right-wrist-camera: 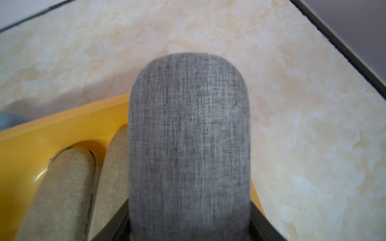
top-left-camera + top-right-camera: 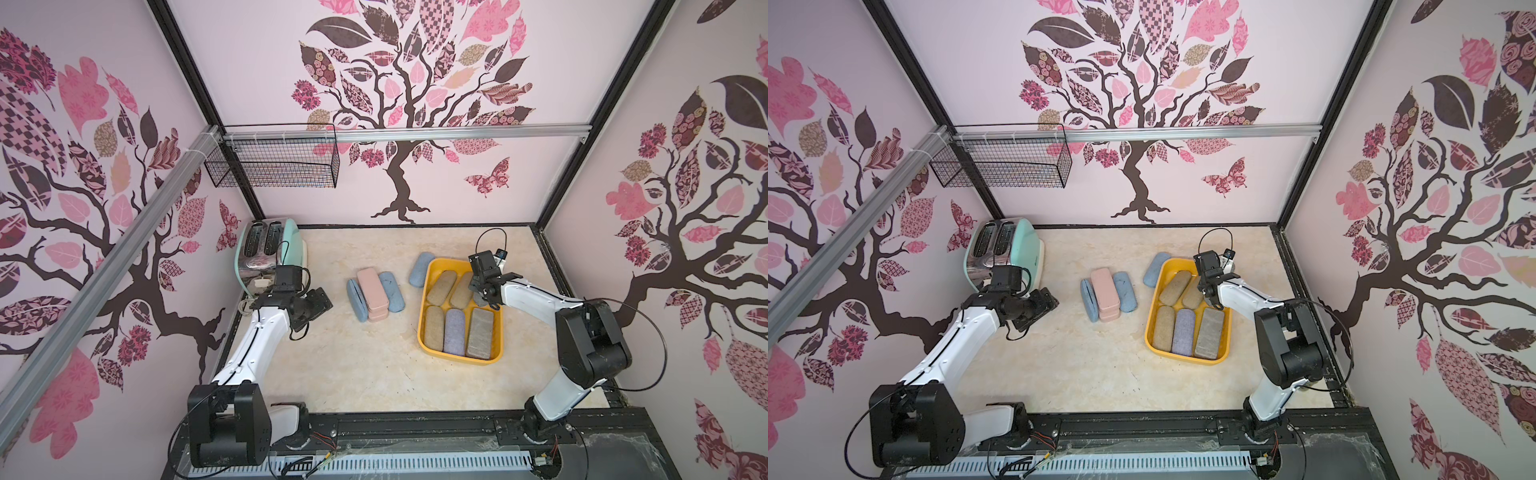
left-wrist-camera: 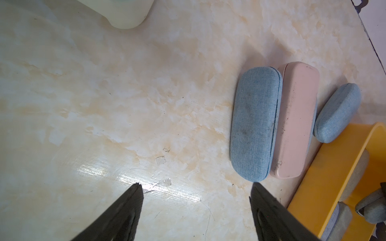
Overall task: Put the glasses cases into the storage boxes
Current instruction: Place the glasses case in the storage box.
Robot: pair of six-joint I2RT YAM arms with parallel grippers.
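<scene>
The yellow storage box point(image 2: 457, 358) stands right of the table's middle, with tan, lavender and grey glasses cases lying inside. My right gripper point(image 2: 484, 286) hangs over its far right corner, shut on a grey fabric glasses case point(image 1: 189, 135) whose free end points past the rim. Left of the box lie a blue case on its edge point(image 2: 357, 300), stacked pink cases point(image 2: 371, 286) and another blue case point(image 2: 391, 291). A third blue one point(image 2: 422, 269) rests against the box's far left side. My left gripper point(image 3: 196, 185) hovers open above bare table, left of the loose cases and holding nothing.
A mint and chrome toaster point(image 2: 266, 249) stands in the far left corner, just behind my left arm. A black wire basket point(image 2: 274, 160) hangs from the aluminium rail on the back wall. Black frame edges border the marble tabletop point(image 2: 353, 374).
</scene>
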